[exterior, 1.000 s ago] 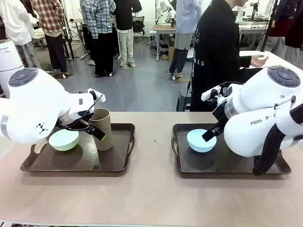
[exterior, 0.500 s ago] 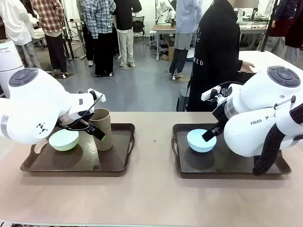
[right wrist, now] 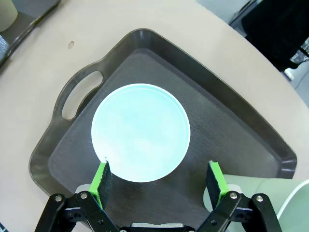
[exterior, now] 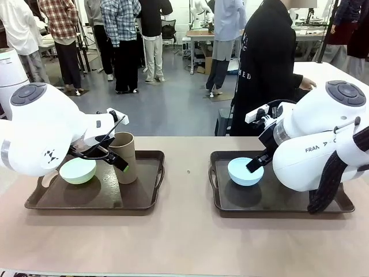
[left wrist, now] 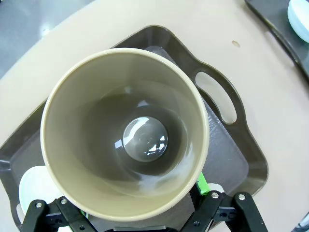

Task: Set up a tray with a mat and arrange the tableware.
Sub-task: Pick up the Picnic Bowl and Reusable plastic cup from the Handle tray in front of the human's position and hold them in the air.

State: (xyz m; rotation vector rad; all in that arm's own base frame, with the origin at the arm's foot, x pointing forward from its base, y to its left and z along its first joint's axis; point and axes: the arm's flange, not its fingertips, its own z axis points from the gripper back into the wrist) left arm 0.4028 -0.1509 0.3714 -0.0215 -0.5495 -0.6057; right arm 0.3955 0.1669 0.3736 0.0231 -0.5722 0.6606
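Nearing completion, by judgement: two trays on bench (exterior: 184, 242), mat (right wrist: 217, 130) in each.
- Left tray (exterior: 144, 199): mint green bowl (exterior: 78, 170); tan tumbler (exterior: 124, 158) upright just beside it.
- Right tray (right wrist: 203, 63): light blue bowl (right wrist: 140, 131); pale green tumbler (right wrist: 251, 193) near corner.
- Left gripper (exterior: 106, 154): jaws wide, straddling tan tumbler; pad contact cannot tell.
- Right gripper (right wrist: 158, 178): jaws wide above light blue bowl, nothing held.
- Remaining: retract arms. Caution: tumbler rim close to left fingers.
- Person (exterior: 265, 69) at far side, apart from trays.
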